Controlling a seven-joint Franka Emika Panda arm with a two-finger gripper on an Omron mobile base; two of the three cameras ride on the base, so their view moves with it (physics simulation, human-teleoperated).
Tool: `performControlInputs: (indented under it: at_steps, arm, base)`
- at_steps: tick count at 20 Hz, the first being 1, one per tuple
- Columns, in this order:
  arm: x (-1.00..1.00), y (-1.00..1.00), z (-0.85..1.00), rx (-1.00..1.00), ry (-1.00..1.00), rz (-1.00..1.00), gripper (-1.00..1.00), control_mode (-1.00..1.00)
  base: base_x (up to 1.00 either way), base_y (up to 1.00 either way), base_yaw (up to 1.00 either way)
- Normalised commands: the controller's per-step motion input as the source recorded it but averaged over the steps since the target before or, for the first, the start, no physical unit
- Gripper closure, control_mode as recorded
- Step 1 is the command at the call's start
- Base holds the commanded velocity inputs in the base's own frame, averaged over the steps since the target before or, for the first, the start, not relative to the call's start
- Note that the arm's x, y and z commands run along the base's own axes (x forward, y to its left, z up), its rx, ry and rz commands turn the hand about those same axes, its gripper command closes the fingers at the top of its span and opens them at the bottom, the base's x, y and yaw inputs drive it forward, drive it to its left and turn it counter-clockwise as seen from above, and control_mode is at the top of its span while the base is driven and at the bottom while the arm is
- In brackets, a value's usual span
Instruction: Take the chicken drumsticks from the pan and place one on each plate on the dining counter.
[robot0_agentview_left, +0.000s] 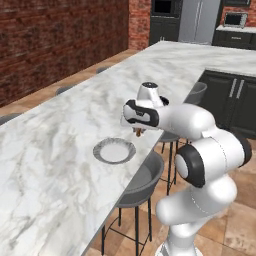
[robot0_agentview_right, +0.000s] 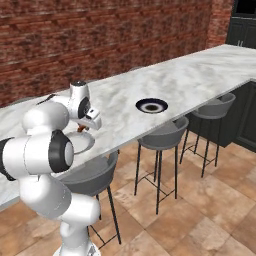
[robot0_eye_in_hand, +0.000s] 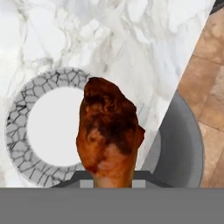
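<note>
A light grey plate is seen lying on the dining counter near its edge. Just to its right, a chicken drumstick is held pinched in the gripper, above the counter.

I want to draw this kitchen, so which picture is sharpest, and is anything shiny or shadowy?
Hand view: the drumstick held in the pincer looks big and crisp, and so does the light grey plate with its crackled rim. Left base view: soft and a bit blurry, with no strong glare on the dining counter. Right base view: the dark plate casts hardly any shadow, and the light is even.
</note>
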Motion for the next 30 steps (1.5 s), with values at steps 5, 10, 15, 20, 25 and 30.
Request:
performControlInputs:
  at_steps: [5,10,15,20,25,30]
  arm:
    - [0.40,0.52,-0.42,0.06,0.26,0.00,1.00,-1.00]
    - [0.25,0.46,-0.39,0.07,0.26,0.00,1.00,-1.00]
    - [-0.05,0.25,-0.27,0.00,0.16,0.00,1.00,-1.00]
    - [0.01,0.16,-0.24,-0.09,0.00,-0.01,1.00,-1.00]
    - [0.00,0.05,-0.29,-0.14,-0.01,-0.03,1.00,-1.00]
    - [0.03,0.07,-0.27,-0.11,-0.02,-0.05,1.00,-1.00]
  base:
    - [0.00,0.00,0.00]
    - [0.00,0.00,0.00]
    - [0.00,0.00,0.00]
    - [0.00,0.00,0.00]
    - [0.00,0.00,0.00]
    - [0.00,0.00,0.00]
